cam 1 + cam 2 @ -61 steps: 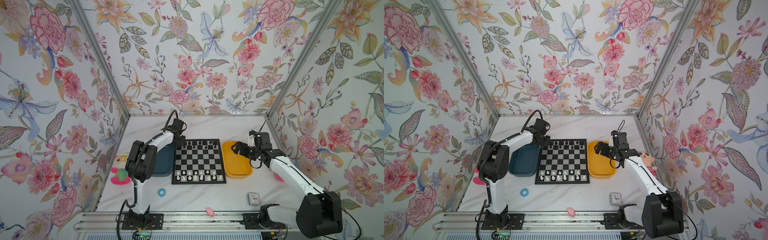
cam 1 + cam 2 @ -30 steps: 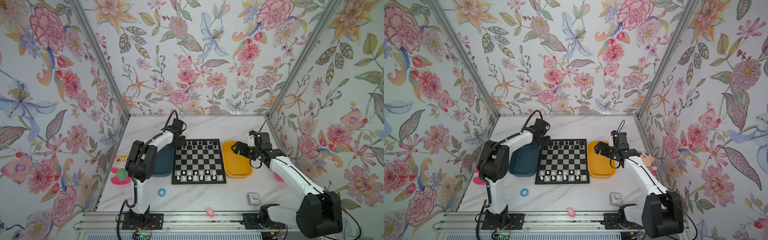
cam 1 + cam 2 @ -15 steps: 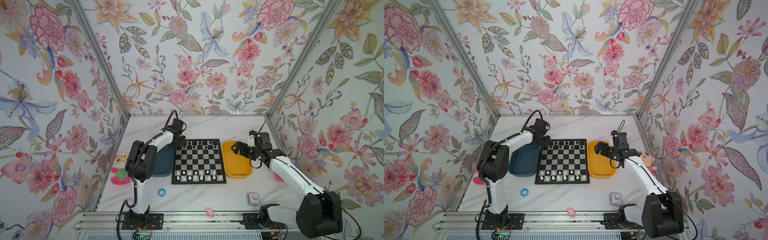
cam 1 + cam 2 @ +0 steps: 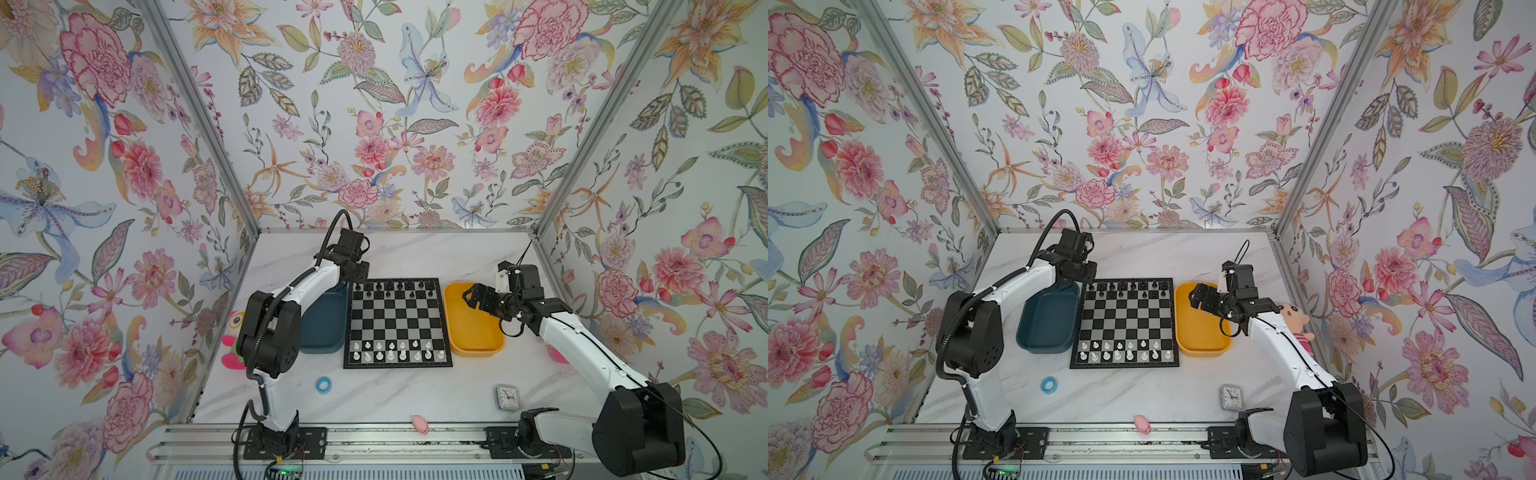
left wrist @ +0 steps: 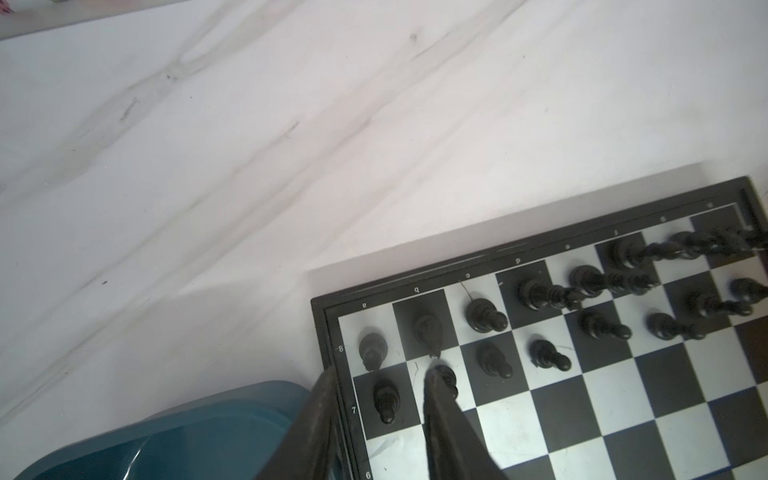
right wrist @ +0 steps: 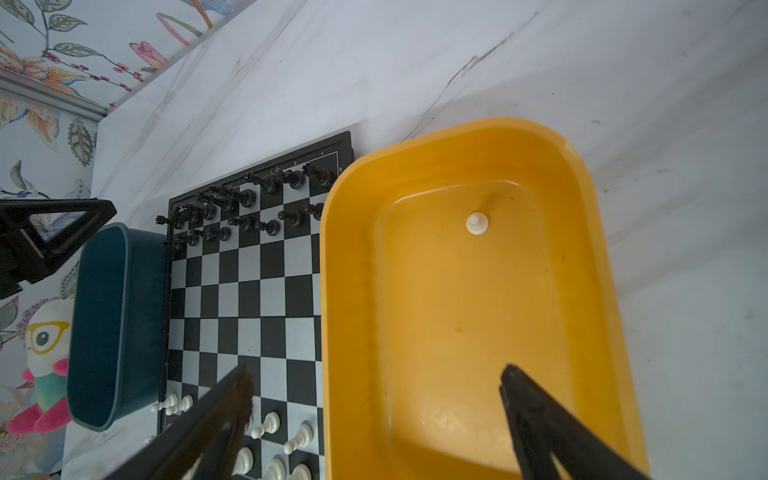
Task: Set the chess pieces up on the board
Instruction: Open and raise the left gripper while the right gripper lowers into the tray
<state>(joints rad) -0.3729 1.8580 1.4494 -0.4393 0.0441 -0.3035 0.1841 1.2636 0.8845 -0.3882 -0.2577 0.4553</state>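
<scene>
On the marble table [image 4: 415, 257] the board [image 4: 397, 320] lies between a teal bin [image 4: 1046, 320] and a yellow bin [image 4: 473, 332]. The right gripper [image 6: 376, 374] hangs over the yellow bin, jaws spread wide, holding nothing. The left gripper [image 5: 380, 374], jaws parted, is raised well above the black pieces [image 5: 386, 401] near the board's far corner without touching them. One white pawn [image 6: 477, 223] sits in the yellow bin.

Teal bin [image 4: 324, 328] w/ plush bird [image 4: 232, 341] beside, yellow bin [image 4: 478, 354] opp.; blue ring [image 4: 318, 385], clock [image 4: 507, 397], pink toy [image 4: 420, 424] nr front edge.
</scene>
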